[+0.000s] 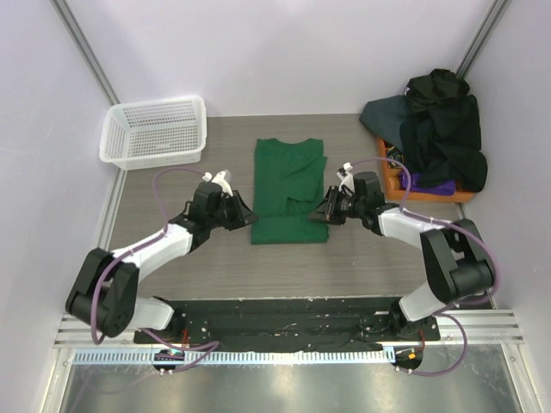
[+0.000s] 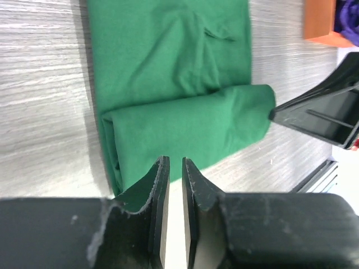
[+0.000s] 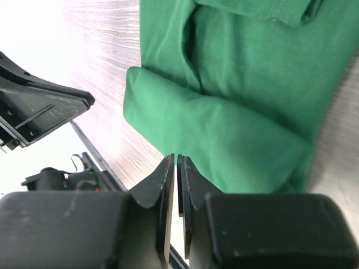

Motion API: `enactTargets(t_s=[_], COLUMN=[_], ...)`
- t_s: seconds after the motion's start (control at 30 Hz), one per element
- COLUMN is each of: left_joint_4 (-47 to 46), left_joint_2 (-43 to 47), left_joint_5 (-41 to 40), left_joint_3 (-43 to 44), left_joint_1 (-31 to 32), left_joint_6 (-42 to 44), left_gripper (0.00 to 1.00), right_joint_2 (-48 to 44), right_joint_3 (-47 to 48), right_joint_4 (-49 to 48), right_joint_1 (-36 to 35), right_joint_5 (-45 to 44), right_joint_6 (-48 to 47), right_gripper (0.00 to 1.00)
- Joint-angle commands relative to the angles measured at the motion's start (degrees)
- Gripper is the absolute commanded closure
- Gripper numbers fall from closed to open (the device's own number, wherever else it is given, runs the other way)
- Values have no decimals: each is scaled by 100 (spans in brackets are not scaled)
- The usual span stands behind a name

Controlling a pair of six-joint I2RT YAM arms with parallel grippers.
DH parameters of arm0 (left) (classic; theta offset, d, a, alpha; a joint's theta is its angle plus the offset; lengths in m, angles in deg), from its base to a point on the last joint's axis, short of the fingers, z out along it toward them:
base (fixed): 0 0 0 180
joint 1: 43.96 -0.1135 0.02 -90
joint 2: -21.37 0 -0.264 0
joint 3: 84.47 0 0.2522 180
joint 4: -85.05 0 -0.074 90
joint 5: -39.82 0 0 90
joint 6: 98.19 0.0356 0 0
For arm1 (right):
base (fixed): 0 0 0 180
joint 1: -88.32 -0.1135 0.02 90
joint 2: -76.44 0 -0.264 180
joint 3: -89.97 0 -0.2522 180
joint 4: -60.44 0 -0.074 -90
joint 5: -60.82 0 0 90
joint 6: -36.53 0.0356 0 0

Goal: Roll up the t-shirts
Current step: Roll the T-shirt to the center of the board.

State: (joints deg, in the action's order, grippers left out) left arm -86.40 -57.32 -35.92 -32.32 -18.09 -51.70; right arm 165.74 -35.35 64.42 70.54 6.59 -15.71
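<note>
Our left gripper (image 2: 174, 162) and right gripper (image 3: 175, 159), jaws almost closed and empty, flank the green shirt (image 1: 289, 176), partly rolled; next we should regrip and roll onward.

The left arm (image 1: 159, 249) and right arm (image 1: 405, 225) pair white-shelled links with bulky, rounded black joint housings, and both are mounted on separate bases at the bottom left and bottom right of the top view. A purple cable (image 1: 157, 185) loops loosely along each arm. The left pincer (image 2: 175, 159) and right pincer (image 3: 175, 157) have matte black fingers, scuffed pale along the edges.
</note>
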Motion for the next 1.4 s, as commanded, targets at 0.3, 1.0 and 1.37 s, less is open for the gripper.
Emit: enactTargets(t_s=[0.3, 1.0, 1.37], left_joint_4=[-1551, -1739, -1546], left_joint_2=[93, -2730, -2951], left_joint_5=[1253, 1598, 1369], left_joint_3=[-651, 1214, 1214], left_joint_1=[59, 727, 621], left_joint_6=[-579, -1073, -959], left_gripper=[100, 100, 100], right_joint_2=[-1100, 887, 1047], right_joint_3=[-867, 223, 328], right_joint_4=[85, -578, -17], right_joint_1=[-23, -217, -129], right_joint_5=[-150, 141, -289], right_joint_6=[-138, 276, 92], right_gripper=[99, 99, 99])
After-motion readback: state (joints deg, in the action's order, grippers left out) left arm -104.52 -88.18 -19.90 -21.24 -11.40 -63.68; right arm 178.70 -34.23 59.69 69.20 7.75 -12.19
